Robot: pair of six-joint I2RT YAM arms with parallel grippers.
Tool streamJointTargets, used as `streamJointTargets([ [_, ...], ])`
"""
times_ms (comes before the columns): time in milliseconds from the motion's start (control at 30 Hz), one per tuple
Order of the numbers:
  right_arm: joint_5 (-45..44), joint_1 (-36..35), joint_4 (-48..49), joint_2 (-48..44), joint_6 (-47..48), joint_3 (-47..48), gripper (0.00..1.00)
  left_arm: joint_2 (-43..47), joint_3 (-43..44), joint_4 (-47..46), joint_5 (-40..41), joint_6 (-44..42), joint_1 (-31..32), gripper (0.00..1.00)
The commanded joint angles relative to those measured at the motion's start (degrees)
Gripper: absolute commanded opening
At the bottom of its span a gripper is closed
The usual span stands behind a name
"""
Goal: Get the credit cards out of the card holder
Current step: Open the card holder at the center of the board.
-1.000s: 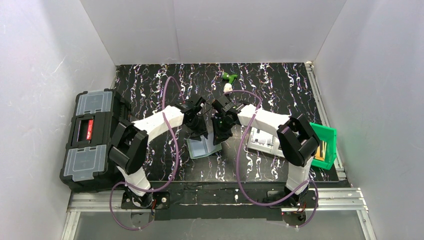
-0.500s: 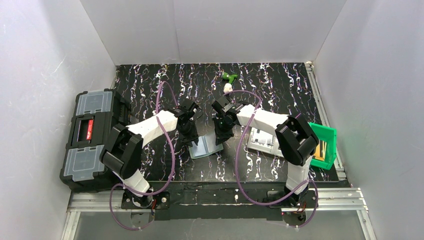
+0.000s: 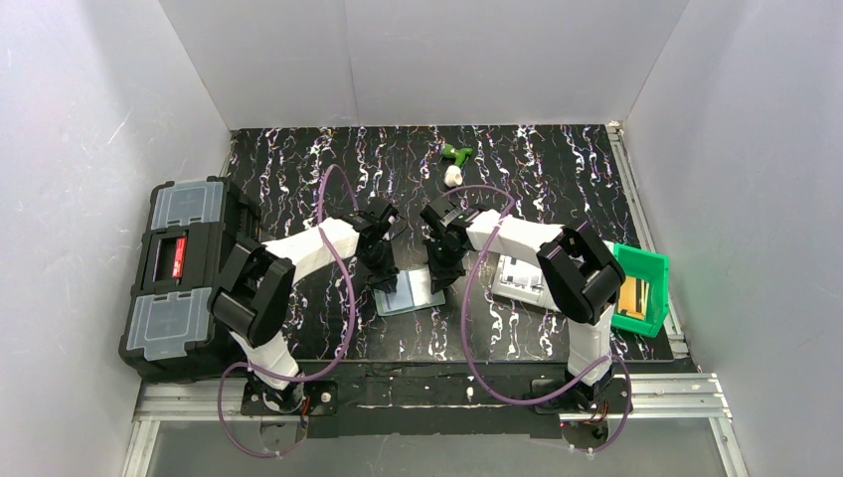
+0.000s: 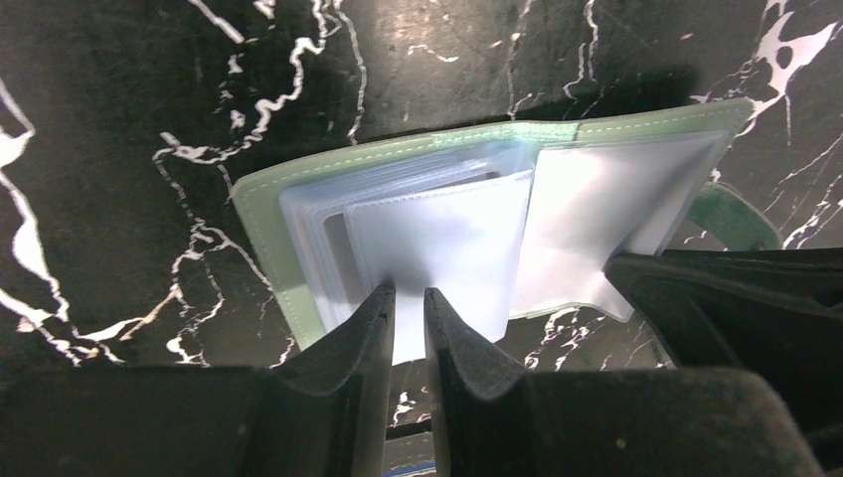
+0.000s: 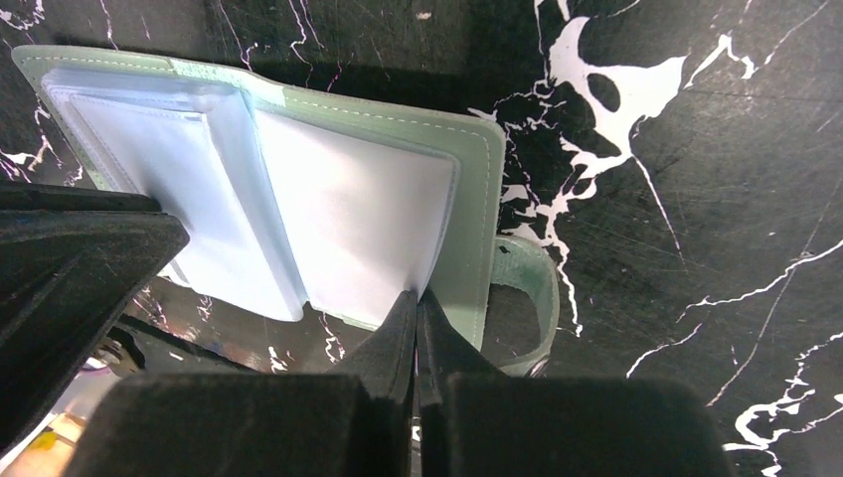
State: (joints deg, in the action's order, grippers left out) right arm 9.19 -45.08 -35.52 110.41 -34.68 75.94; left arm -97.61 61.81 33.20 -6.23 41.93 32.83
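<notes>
Slippage is the main risk, since the card holder [image 3: 410,293] lies open on the worktop [image 3: 557,169], midway between its left and right edges and nearer the near one. The left fingers [image 4: 363,338] are slightly apart over the lower edge of a clear sleeve [image 4: 437,238], and the right fingers [image 5: 398,343] are pressed together at the edge of the outer sleeve [image 5: 348,219]. If sleeves are pulled rather than the credit cards, which cannot be made out inside, the holder could be dragged or a sleeve torn.
</notes>
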Motion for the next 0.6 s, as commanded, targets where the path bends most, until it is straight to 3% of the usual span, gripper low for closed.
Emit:
streamJointTargets([
  [0,0.98,-0.02,0.75,1.14,0.46,0.51,0.01,-3.58,0.91,-0.42,-0.32,0.44,1.45,0.16],
  [267,1.01,-0.02,0.22,0.46,1.05,1.10,0.02,-7.20,3.19,-1.83,-2.52,2.01,2.12,0.16],
  [567,-2.01,0.00,-2.49,-6.85,1.48,2.50,0.20,-8.21,2.99,-1.47,-2.06,3.51,2.07,0.16],
])
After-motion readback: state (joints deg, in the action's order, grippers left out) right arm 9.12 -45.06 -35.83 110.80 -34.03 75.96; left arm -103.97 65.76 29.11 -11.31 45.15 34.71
